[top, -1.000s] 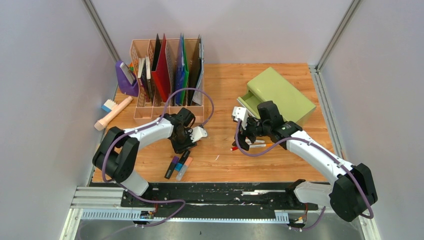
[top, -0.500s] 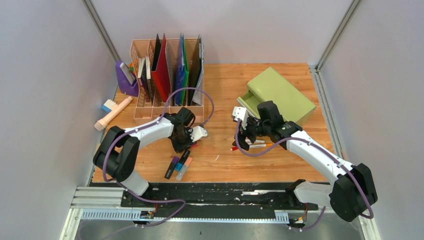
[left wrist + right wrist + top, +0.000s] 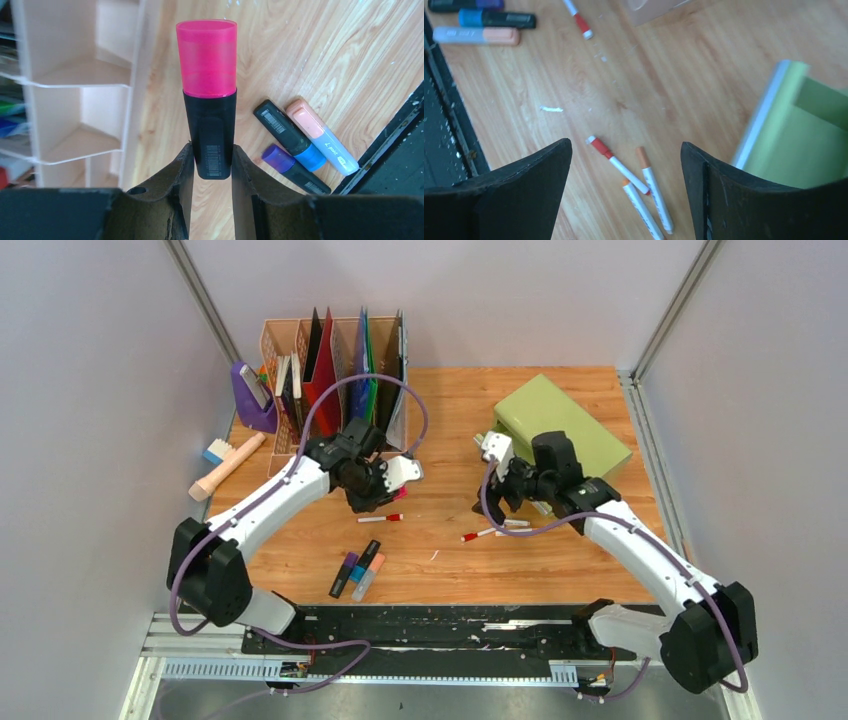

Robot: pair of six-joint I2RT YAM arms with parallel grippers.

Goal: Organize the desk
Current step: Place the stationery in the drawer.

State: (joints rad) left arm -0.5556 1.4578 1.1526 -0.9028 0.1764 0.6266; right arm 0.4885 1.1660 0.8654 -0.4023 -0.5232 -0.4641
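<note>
Tabletop (image 3: 450,420): light wood grain, spans the walled bay, carries everything. Landmark: peach file organizer (image 3: 272,345), standing at the far left corner, slots full of upright folders.

- Left gripper (image 3: 211,150): just in front of the organizer, raised off the wood, clamped on a black highlighter with a pink cap (image 3: 206,60), cap pointing away from the wrist.
- Three highlighters (image 3: 357,573): side by side, nearer than the organizer, close to the front rail.
- Red-capped pen (image 3: 382,518): flat, between organizer and those three.
- Right gripper (image 3: 624,146): well right of the organizer, fingers apart, nothing between them, above loose pens (image 3: 639,175).
- Green drawer cabinet (image 3: 565,425): far right of the organizer.
- Purple holder (image 3: 250,400), brush (image 3: 225,465): just left of the organizer.
</note>
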